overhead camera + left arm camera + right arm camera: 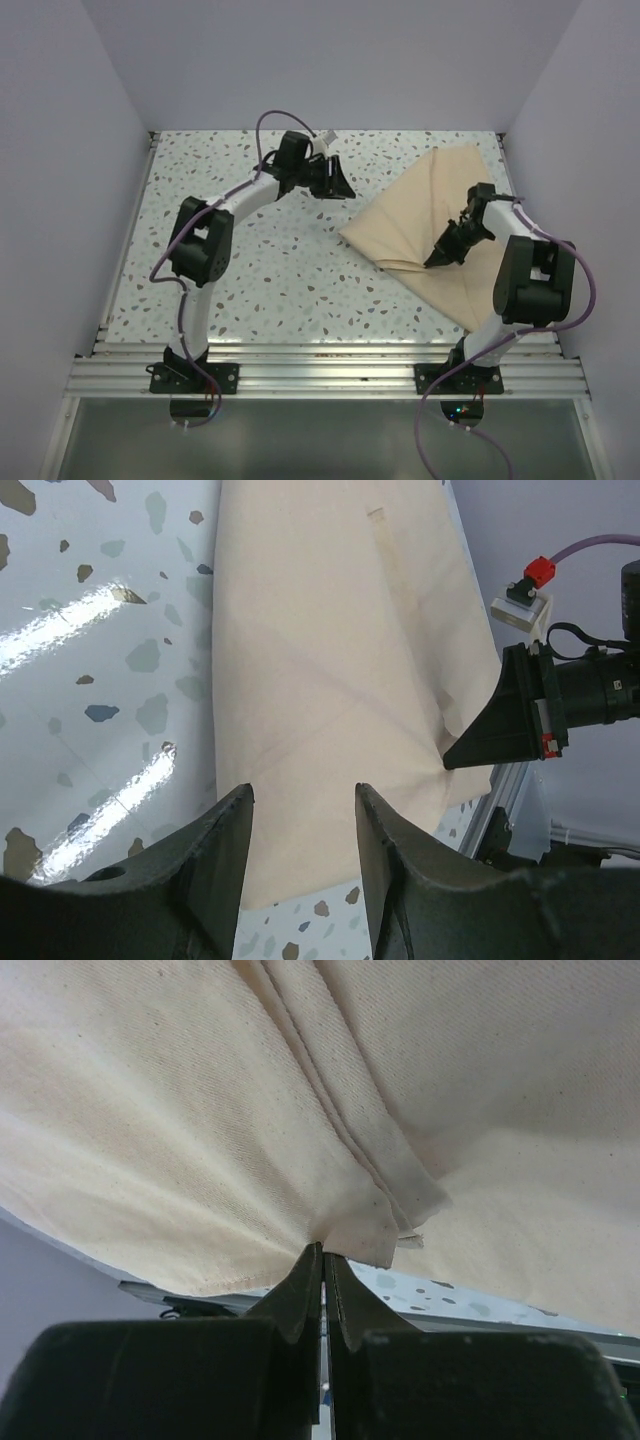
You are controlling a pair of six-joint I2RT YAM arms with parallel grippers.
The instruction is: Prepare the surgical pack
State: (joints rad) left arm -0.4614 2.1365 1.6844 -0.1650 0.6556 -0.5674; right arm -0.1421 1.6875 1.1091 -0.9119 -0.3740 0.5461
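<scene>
I have two grippers at work here and one thing of the pack in sight: a single tan cloth sheet (420,215), folded over on itself and lying on the right half of the speckled table (270,280), with one corner reaching toward the far right edge. My right gripper (437,259) has its two fingers pressed fully together on a folded edge of that cloth, near its middle. From the right wrist I see the layered hem bunched right at my fingertips (312,1260), and creases in the fabric run toward the pinch. My left gripper (340,185) holds nothing. Its two fingers stand roughly half apart, with bare space between them. It hangs over the far middle of the table, just left of the cloth's edge, pointing across the sheet toward my right gripper.
</scene>
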